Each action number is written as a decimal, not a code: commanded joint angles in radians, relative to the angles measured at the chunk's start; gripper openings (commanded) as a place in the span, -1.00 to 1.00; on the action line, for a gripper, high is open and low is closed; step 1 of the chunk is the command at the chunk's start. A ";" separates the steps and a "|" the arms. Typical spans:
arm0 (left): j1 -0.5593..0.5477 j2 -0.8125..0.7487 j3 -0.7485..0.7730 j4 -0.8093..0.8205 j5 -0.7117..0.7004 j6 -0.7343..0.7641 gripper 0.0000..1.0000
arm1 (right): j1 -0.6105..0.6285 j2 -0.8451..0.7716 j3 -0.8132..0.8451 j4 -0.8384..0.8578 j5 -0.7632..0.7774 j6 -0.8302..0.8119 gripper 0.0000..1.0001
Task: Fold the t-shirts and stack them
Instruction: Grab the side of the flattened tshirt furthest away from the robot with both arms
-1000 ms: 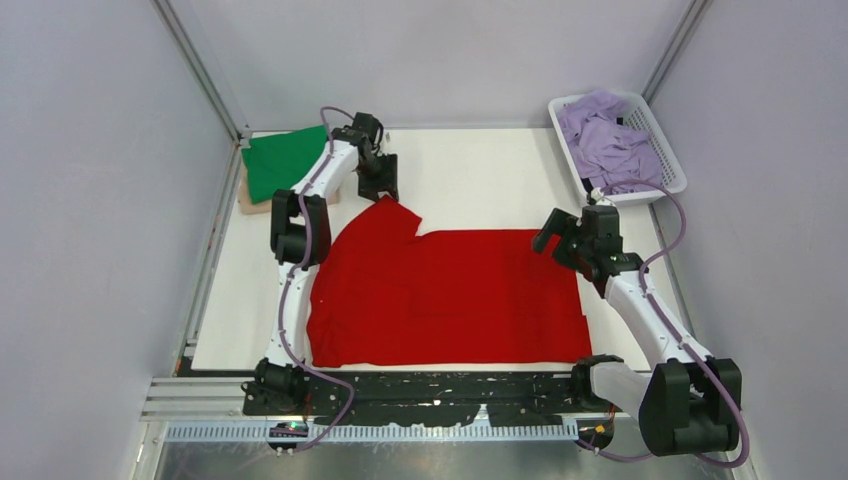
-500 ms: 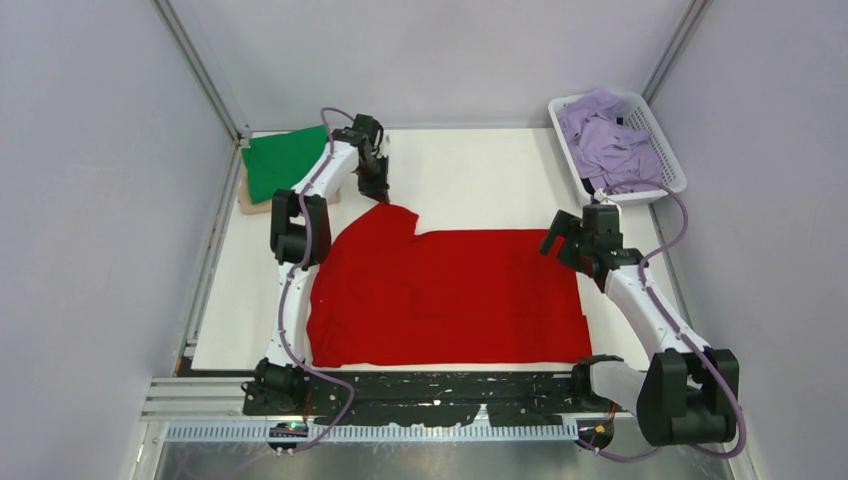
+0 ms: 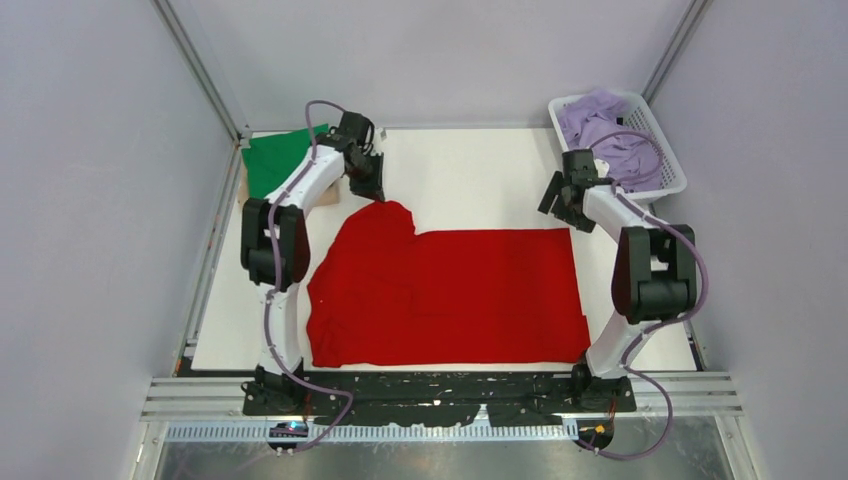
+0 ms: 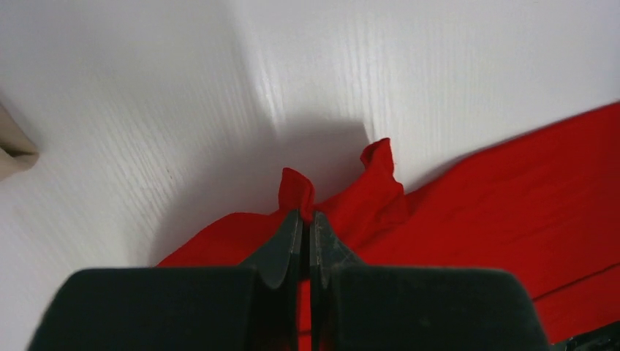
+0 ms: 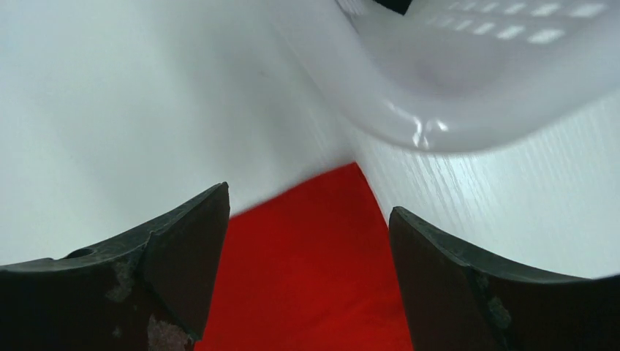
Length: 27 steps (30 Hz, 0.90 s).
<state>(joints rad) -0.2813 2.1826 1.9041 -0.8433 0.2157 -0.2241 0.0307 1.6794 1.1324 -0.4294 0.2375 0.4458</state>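
Nothing to read from where I'm standing: no words, numbers, labels or brand marks are legible in any of the views.

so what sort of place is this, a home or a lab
Probably a lab test cell, not a home: bare grey walls box in a white table, the left arm and right arm are bolted at its edge, with a basket of shirts.
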 commanded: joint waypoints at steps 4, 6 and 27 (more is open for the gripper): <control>-0.012 -0.195 -0.157 0.119 0.014 0.037 -1.00 | 0.009 0.196 0.203 -0.150 0.100 0.071 0.63; -0.017 -0.221 -0.198 0.134 0.015 0.044 -1.00 | 0.015 0.223 0.218 -0.171 0.116 0.079 0.60; -0.087 -0.491 -0.505 0.204 -0.074 0.058 -1.00 | 0.039 0.210 0.123 -0.192 0.166 0.113 -0.70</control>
<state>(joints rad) -0.3557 1.7729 1.4452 -0.6884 0.1753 -0.1772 0.0681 1.9179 1.2819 -0.6010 0.3752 0.5480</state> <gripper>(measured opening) 0.028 0.256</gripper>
